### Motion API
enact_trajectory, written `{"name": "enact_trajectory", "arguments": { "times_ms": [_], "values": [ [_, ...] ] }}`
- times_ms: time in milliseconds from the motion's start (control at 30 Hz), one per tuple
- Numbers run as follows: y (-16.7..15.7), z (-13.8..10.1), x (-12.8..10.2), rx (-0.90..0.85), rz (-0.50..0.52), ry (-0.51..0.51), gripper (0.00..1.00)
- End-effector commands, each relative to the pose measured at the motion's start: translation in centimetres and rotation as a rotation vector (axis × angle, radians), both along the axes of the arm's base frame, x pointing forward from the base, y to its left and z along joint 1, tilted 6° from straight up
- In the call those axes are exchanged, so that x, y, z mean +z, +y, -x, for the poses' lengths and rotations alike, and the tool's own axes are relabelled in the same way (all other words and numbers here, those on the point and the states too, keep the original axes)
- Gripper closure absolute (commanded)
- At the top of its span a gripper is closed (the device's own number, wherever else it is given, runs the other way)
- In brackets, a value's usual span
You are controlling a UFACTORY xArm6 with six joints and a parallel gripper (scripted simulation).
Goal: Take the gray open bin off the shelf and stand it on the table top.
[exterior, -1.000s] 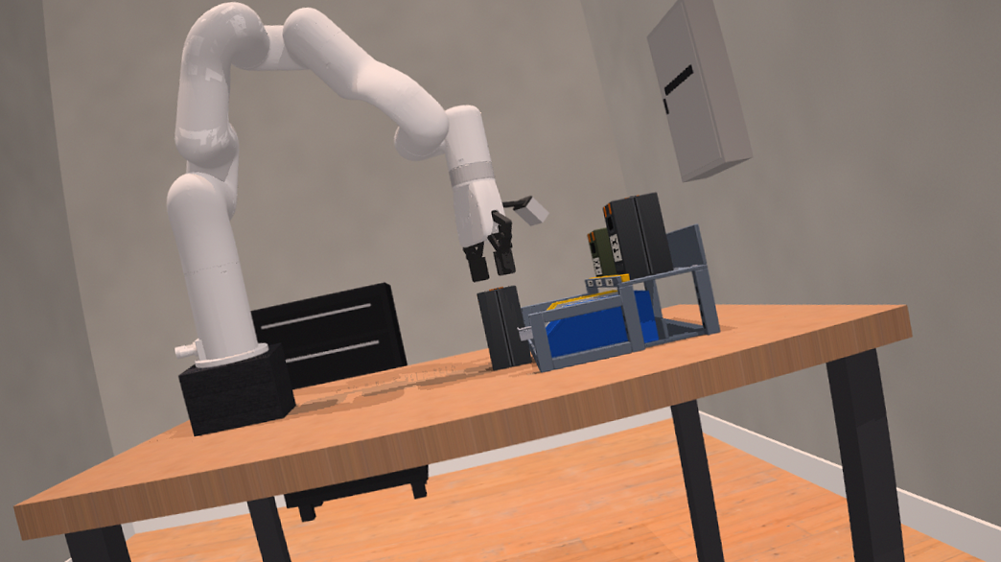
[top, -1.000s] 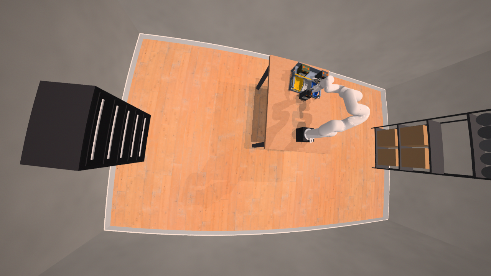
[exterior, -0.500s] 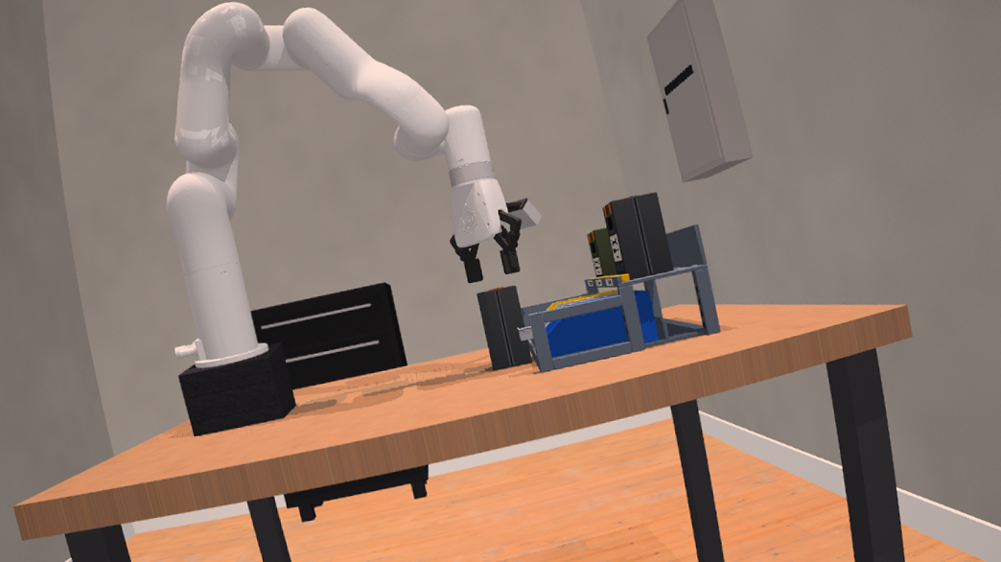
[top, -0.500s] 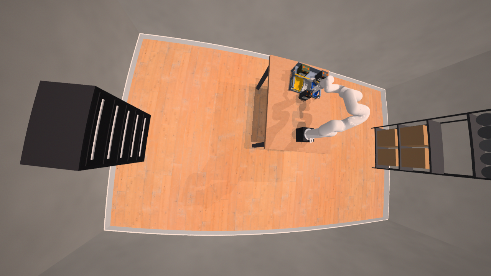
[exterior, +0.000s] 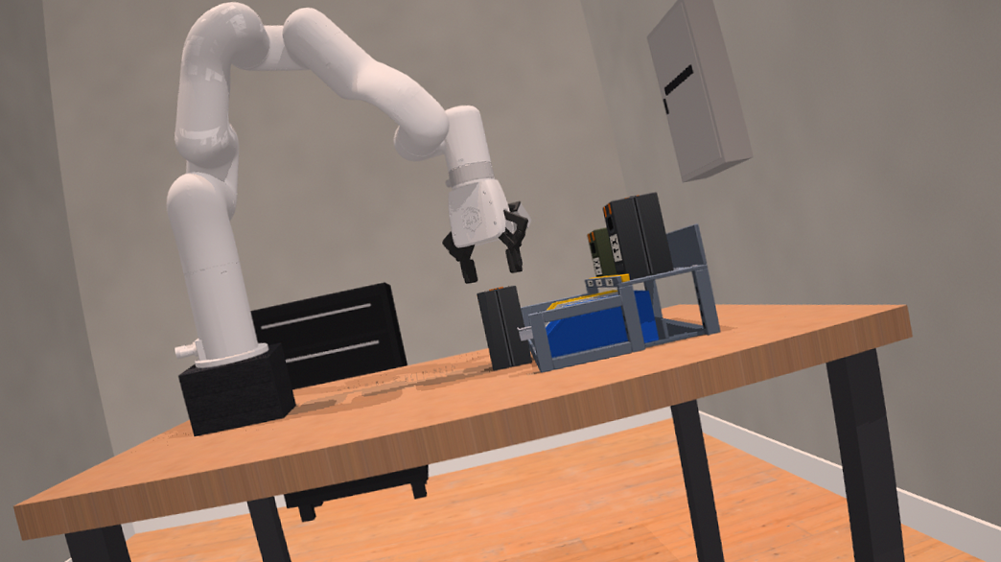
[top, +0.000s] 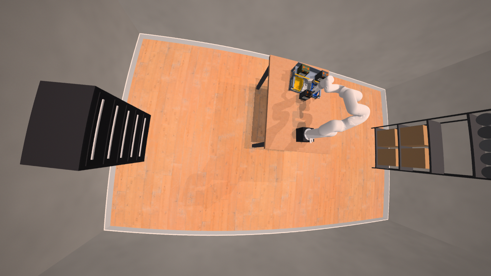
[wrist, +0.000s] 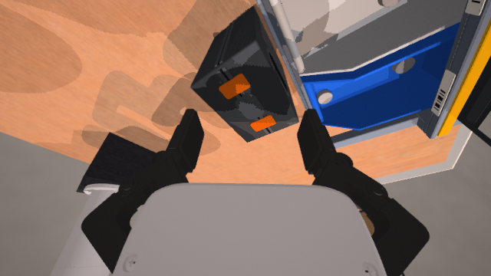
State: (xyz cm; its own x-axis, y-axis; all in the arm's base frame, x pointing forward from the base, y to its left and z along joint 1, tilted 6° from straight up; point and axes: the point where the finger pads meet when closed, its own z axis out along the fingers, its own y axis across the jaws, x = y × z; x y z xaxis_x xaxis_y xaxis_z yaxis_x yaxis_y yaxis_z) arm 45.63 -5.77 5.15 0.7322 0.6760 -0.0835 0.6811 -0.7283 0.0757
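Observation:
A low grey shelf frame (exterior: 620,306) stands on the table (exterior: 451,406) at its far end. In the wrist view the gray open bin (wrist: 368,42) lies on the shelf beside the blue bin (wrist: 368,92), with pale parts in it. It also shows in the overhead view (top: 307,82), between the yellow bin (top: 298,83) and the blue one. My gripper (exterior: 488,265) is open and empty. It hangs above a black case with orange latches (wrist: 245,100) that stands on the table against the shelf's end. The fingers are apart from the case.
A black case (exterior: 637,235) and a green one (exterior: 600,252) stand on the shelf's top. The arm's black base block (exterior: 235,391) sits at the table's other end. A grey box (exterior: 697,84) hangs from above beyond the shelf.

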Motion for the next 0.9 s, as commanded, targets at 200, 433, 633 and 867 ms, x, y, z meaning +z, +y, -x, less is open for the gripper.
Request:
{"name": "enact_trajectory", "arguments": {
  "times_ms": [200,433,633,867],
  "values": [
    [-0.02,-0.16,0.16,0.069,-0.008,0.004,0.0],
    [-0.02,-0.16,0.16,0.276,-0.01,0.027,0.0],
    [-0.02,-0.16,0.16,0.276,-0.01,0.027,0.0],
    [-0.02,-0.16,0.16,0.481,-0.012,0.049,0.0]
  ]
}}
